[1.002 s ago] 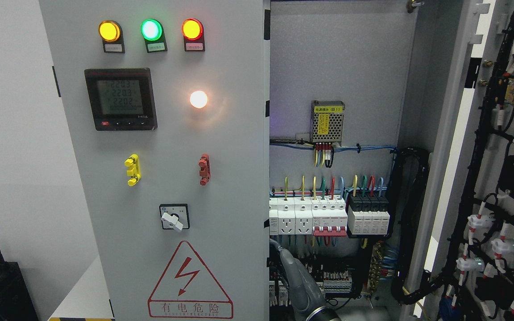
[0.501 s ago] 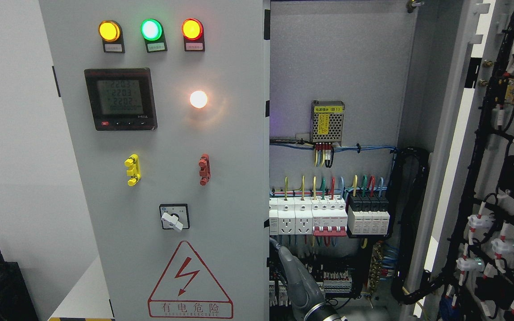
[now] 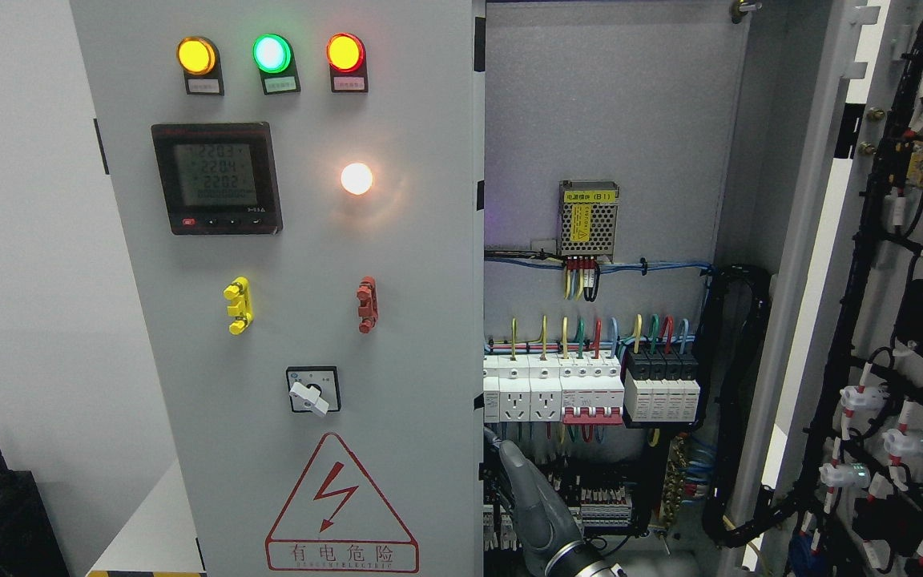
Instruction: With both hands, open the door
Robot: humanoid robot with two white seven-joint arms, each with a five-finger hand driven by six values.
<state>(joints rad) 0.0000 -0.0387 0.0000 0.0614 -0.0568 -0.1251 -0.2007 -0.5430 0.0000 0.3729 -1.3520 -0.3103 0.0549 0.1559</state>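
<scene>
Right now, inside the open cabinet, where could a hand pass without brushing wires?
Free: the bare back panel above the power supply. Crowded: the breaker row and the terminals below it, where a hand sits; the open door is covered in cabling.

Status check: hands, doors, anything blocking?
One hand low at left door's inner edge, grip unclear. Right door swung open. Breakers exposed; nothing blocking.

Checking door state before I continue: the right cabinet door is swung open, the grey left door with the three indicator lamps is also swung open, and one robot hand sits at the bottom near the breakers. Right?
Not quite. The head view shows the grey left door with its three round indicator lamps closed, not open. The right cabinet door is swung open, and one grey robot hand is at the bottom near the white breakers.
</scene>
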